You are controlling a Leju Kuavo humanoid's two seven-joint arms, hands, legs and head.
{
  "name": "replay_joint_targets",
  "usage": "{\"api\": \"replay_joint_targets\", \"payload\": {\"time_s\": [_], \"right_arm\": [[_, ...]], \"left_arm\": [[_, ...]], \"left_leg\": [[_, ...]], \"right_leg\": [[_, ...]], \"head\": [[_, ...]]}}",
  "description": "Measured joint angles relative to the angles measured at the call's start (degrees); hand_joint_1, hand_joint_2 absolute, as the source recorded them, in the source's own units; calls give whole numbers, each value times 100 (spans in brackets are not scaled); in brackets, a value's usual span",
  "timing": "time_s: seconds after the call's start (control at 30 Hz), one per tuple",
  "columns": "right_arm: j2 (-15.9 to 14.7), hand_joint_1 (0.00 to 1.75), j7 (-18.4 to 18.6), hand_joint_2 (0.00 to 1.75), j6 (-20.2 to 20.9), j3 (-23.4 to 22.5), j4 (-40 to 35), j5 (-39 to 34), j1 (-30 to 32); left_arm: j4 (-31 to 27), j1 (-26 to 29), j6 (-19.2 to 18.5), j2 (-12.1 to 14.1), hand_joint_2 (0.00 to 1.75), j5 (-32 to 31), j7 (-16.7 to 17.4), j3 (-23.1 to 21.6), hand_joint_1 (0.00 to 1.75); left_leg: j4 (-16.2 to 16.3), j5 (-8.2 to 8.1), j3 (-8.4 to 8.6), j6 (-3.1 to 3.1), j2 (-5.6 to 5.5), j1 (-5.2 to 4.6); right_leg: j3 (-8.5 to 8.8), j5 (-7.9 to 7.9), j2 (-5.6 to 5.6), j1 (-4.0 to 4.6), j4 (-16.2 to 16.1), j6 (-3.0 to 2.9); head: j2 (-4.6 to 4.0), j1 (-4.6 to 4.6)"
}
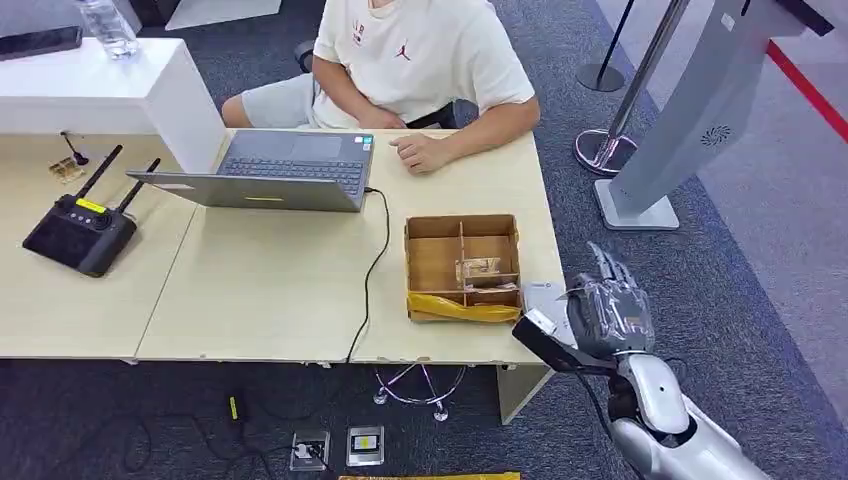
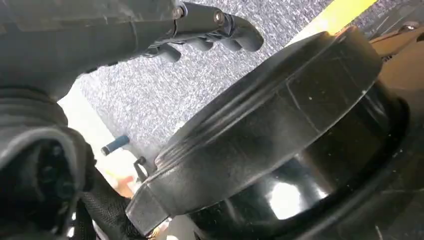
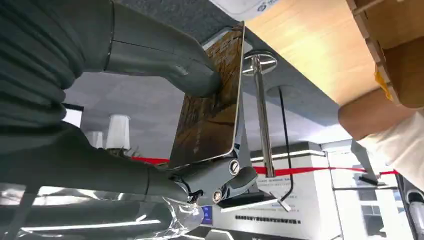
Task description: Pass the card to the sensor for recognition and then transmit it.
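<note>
Right hand up off the worktop's near right corner, pinching the card between thumb and fingers, card edge-up beside the white sensor. Just left of that, cardboard box with dividers. Across the worktop, person's hand resting by the laptop. Left hand low over carpet, fingers open, holding nothing.

Desk: open laptop far centre, cable trailing to near edge | black antenna unit at left | divided cardboard box at right, yellow tape on near wall | seated person behind | grey kiosk stand far right
</note>
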Motion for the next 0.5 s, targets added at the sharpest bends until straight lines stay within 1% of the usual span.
{"api": "replay_joint_targets", "payload": {"time_s": [0.23, 0.33, 0.5], "right_arm": [[188, 175, -230, 175, 37, 44, 287, -175, 29], [313, 175, -333, 175, 35, 105, 446, -230, 30], [474, 175, -378, 175, 35, 183, 675, -313, 26]], "left_arm": [[0, -1, 0, 0, 0, 9, 0, 0, 0], [0, -2, 0, 0, 0, 9, 2, 0, 0], [0, -7, 0, 0, 0, -13, 7, 0, 0]], "left_leg": [[0, 0, -1, 0, 0, 0], [0, 0, -1, 0, 0, 1], [-1, 0, -1, 0, -1, 1]], "right_leg": [[0, 0, 0, 0, 0, 0], [0, 0, 0, 1, 0, 0], [0, 0, 0, 1, 0, 0]], "head": [[0, 0], [0, 0], [0, 0]]}}
